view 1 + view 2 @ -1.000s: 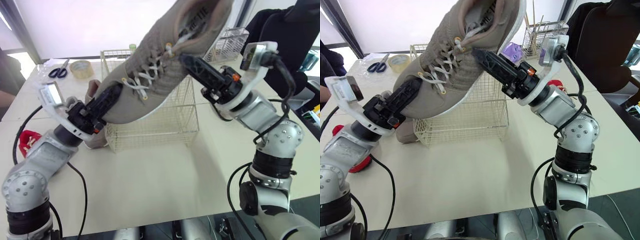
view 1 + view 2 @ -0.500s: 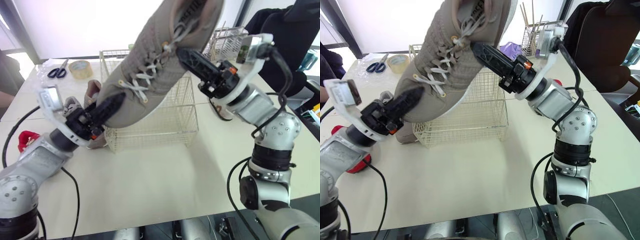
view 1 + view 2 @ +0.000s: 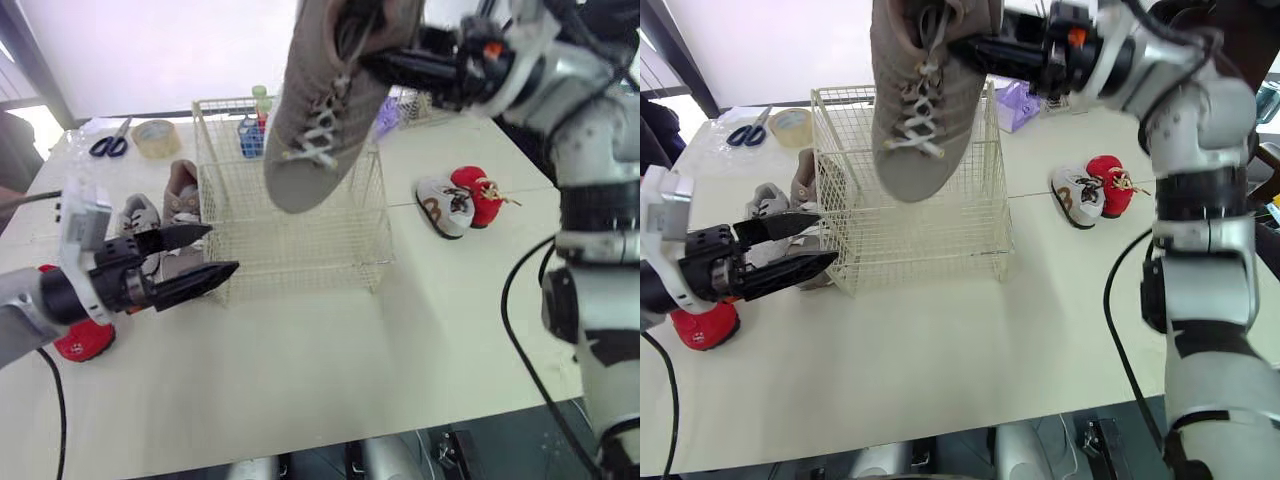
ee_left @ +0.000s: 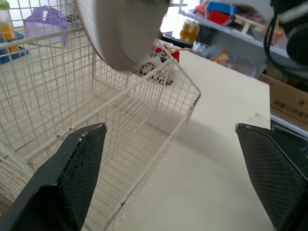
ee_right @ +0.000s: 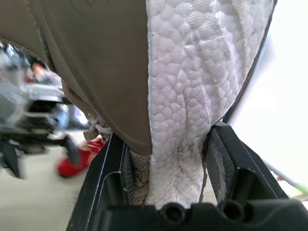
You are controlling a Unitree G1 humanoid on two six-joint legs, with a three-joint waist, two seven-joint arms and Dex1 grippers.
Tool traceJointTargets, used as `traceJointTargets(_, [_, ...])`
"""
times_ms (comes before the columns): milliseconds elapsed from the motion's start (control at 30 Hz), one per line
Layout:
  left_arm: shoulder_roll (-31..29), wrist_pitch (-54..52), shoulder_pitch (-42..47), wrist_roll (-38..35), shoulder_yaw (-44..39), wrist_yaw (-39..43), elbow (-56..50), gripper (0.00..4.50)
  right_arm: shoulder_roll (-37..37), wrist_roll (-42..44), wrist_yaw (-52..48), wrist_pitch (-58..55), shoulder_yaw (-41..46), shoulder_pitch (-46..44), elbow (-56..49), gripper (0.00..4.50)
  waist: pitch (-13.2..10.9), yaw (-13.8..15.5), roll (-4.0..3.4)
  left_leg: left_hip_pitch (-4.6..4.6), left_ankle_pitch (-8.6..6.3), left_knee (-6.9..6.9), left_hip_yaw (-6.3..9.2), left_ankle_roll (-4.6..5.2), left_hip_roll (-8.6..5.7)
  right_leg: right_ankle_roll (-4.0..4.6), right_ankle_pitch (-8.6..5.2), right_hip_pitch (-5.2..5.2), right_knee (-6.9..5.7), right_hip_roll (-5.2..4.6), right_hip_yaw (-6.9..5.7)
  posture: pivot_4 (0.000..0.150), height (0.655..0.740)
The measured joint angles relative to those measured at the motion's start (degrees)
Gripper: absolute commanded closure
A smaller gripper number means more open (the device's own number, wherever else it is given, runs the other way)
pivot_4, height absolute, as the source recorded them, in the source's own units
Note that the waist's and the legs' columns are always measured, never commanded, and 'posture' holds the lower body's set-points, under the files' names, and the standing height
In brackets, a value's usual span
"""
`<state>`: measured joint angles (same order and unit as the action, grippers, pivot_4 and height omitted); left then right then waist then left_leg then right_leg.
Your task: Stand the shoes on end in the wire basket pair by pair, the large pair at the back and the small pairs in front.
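A large taupe lace-up shoe (image 3: 320, 110) hangs toe-down over the wire basket (image 3: 300, 250), its toe level with the basket's top rim. My right gripper (image 3: 368, 55) is shut on the shoe's heel end from the right; in the right wrist view its fingers (image 5: 231, 163) clamp the white sole and collar. My left gripper (image 3: 215, 250) is open and holds nothing, well above the table at the basket's front left corner, its fingers (image 4: 77, 173) pointing towards the basket. The basket's floor is bare.
Another taupe shoe (image 3: 182, 195) and a small grey shoe (image 3: 135, 215) lie left of the basket, a red shoe (image 3: 80, 340) nearer the front left. A white and a red small shoe (image 3: 460, 200) lie to the right. Scissors (image 3: 108, 145) and tape (image 3: 156, 136) sit at the back left.
My left gripper let go of the shoe's toe, opened and drew back down to the left. My right arm swung the shoe from slanting to hanging toe-down above the basket.
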<state>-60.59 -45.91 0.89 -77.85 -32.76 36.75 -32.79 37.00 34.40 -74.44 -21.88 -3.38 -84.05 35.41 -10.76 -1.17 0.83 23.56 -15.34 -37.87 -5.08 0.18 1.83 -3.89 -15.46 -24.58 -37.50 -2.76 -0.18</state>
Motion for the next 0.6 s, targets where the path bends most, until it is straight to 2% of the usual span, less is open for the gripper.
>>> traceJointTargets(100, [0.2, 0.0, 1.1, 0.8, 0.5, 0.1, 0.0, 0.07, -1.9, -6.2, -4.2, 8.8, -0.4, -9.1, 14.6, 2.86, 0.0, 0.0, -0.01, 0.18, -0.02, 0.06, -0.01, 0.01, 0.00, -0.13, 0.07, -0.14, 0.10, -0.09, 0.01, 0.150, 0.7400])
traceJointTargets(233, [1.6, 0.0, 1.5, 1.0, 0.8, -0.8, -1.5, 0.07, -3.2, -12.2, -5.7, 17.8, -0.1, -15.8, 26.7, 2.86, 0.0, -0.1, 0.00, 0.59, 0.12, 0.07, 0.03, -0.27, -0.01, -0.13, 0.09, -0.44, 0.22, -0.21, 0.00, 0.150, 0.7400])
traceJointTargets(400, [2.6, 0.0, 1.4, 1.0, 1.0, -2.2, -2.5, 0.07, -4.1, -17.9, -6.0, 23.9, 0.6, -17.9, 34.4, 2.86, 0.0, -0.2, -0.02, 0.86, 0.14, 0.08, 0.02, -0.33, -0.09, -0.08, 0.12, -0.72, 0.22, -0.41, -0.02, 0.150, 0.7400])
traceJointTargets(600, [3.3, 0.0, 1.4, 1.0, 1.1, -3.2, -3.4, 0.07, -4.7, -23.1, -9.0, 26.6, 0.6, -18.3, 36.6, 2.86, 0.0, -1.0, -0.02, 0.86, 0.14, 0.17, 0.05, -0.36, -0.12, -0.08, 0.12, -0.72, 0.24, -0.49, -0.06, 0.150, 0.7400])
